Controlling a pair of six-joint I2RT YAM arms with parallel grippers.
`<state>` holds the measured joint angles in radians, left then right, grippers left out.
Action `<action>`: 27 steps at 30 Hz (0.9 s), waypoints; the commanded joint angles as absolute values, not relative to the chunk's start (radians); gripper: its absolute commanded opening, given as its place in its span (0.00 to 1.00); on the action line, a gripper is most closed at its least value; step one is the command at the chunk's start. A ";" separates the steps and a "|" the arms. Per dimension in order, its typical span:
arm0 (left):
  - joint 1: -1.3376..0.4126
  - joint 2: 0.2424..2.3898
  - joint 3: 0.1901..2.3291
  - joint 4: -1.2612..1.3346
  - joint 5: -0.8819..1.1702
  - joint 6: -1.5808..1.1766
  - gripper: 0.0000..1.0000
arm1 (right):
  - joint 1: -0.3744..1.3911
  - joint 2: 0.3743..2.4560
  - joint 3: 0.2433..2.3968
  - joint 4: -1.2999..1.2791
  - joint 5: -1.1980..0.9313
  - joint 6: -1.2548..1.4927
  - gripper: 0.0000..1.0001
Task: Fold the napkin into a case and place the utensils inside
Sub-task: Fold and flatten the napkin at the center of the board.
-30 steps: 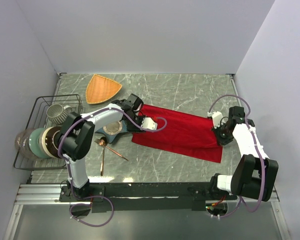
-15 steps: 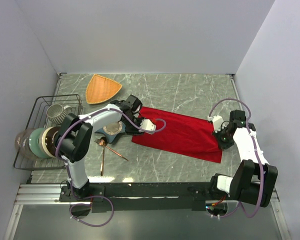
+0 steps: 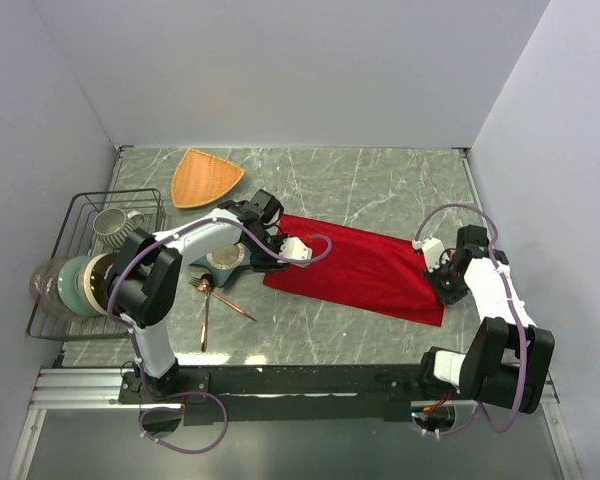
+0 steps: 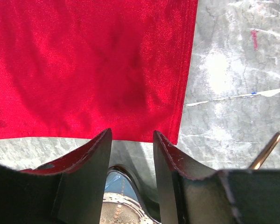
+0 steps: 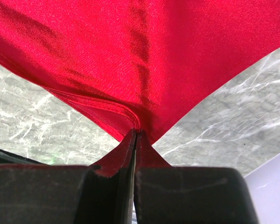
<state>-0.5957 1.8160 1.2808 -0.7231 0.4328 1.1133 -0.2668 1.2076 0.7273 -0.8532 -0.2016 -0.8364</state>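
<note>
Red napkin flat, corner clenched in right claw; left claw released near blue dish; utensils beside dish.

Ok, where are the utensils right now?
In the top view, the utensils lie on the left side, left of the napkin, just nearer than the blue dish.
</note>
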 commanded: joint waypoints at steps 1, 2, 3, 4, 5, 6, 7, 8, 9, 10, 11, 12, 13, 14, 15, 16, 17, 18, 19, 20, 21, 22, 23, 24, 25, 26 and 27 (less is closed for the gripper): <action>-0.600 1.769 1.276 -0.732 0.489 1.101 0.47 | -0.275 1.200 0.718 -0.856 -0.189 -0.864 0.09; -0.600 1.767 1.279 -0.735 0.491 1.098 0.47 | -0.273 1.200 0.718 -0.861 -0.187 -0.870 0.10; -0.601 1.766 1.279 -0.735 0.491 1.095 0.47 | -0.273 1.200 0.716 -0.871 -0.187 -0.874 0.13; -0.600 1.764 1.279 -0.733 0.491 1.092 0.48 | -0.273 1.200 0.713 -0.876 -0.186 -0.877 0.15; -0.600 1.761 1.275 -0.730 0.492 1.092 0.48 | -0.275 1.200 0.710 -0.879 -0.183 -0.885 0.19; -0.600 1.756 1.272 -0.726 0.491 1.089 0.48 | -0.273 1.198 0.709 -0.884 -0.181 -0.887 0.35; -0.600 1.756 1.272 -0.724 0.492 1.088 0.49 | -0.273 1.197 0.706 -0.888 -0.178 -0.888 0.43; -0.600 1.756 1.276 -0.724 0.494 1.078 0.50 | -0.275 1.195 0.707 -0.900 -0.181 -0.893 0.45; -0.600 1.756 1.279 -0.730 0.497 1.074 0.49 | -0.275 1.192 0.716 -0.910 -0.184 -0.894 0.50; -0.598 1.756 1.282 -0.732 0.499 1.071 0.50 | -0.275 1.189 0.724 -0.920 -0.192 -0.896 0.52; -0.595 1.755 1.287 -0.730 0.502 1.060 0.50 | -0.273 1.187 0.733 -0.948 -0.196 -0.896 0.52; -0.592 1.752 1.289 -0.732 0.506 1.054 0.50 | -0.273 1.180 0.761 -0.968 -0.204 -0.896 0.53; -0.583 1.750 1.293 -0.733 0.517 1.046 0.50 | -0.273 1.177 0.778 -0.988 -0.225 -0.893 0.53; -0.577 1.749 1.302 -0.733 0.523 1.025 0.50 | -0.278 1.172 0.794 -1.024 -0.236 -0.878 0.53; -0.569 1.744 1.310 -0.732 0.532 1.011 0.50 | -0.279 1.166 0.833 -1.041 -0.250 -0.864 0.54; -0.552 1.743 1.319 -0.733 0.558 0.993 0.50 | -0.281 1.166 0.853 -1.054 -0.267 -0.824 0.55; -0.542 1.743 1.344 -0.732 0.574 0.950 0.50 | -0.290 1.170 0.876 -1.075 -0.294 -0.798 0.55; -0.531 1.741 1.356 -0.729 0.592 0.919 0.50 | -0.294 1.187 0.917 -1.080 -0.311 -0.767 0.56; -0.509 1.737 1.380 -0.720 0.622 0.882 0.50 | -0.299 1.198 0.936 -1.083 -0.324 -0.700 0.56; -0.499 1.727 1.391 -0.688 0.641 0.805 0.50 | -0.310 1.224 0.951 -1.077 -0.337 -0.658 0.55; -0.479 1.720 1.399 -0.667 0.655 0.764 0.51 | -0.316 1.233 0.977 -1.066 -0.337 -0.616 0.54; -0.469 1.709 1.402 -0.607 0.670 0.679 0.52 | -0.325 1.242 0.985 -1.043 -0.331 -0.535 0.54; -0.463 1.680 1.399 -0.577 0.672 0.640 0.52 | -0.348 1.255 1.006 -1.025 -0.299 -0.499 0.53; -0.456 1.665 1.394 -0.548 0.672 0.606 0.53 | -0.366 1.258 1.015 -1.006 -0.284 -0.456 0.53; -0.451 1.648 1.376 -0.513 0.669 0.548 0.54 | -0.394 1.259 1.025 -0.982 -0.278 -0.390 0.53; -0.451 1.613 1.362 -0.449 0.657 0.520 0.54 | -0.415 1.272 1.041 -0.974 -0.266 -0.365 0.53; -0.449 1.596 1.349 -0.411 0.649 0.494 0.55 | -0.455 1.279 1.051 -0.968 -0.252 -0.341 0.52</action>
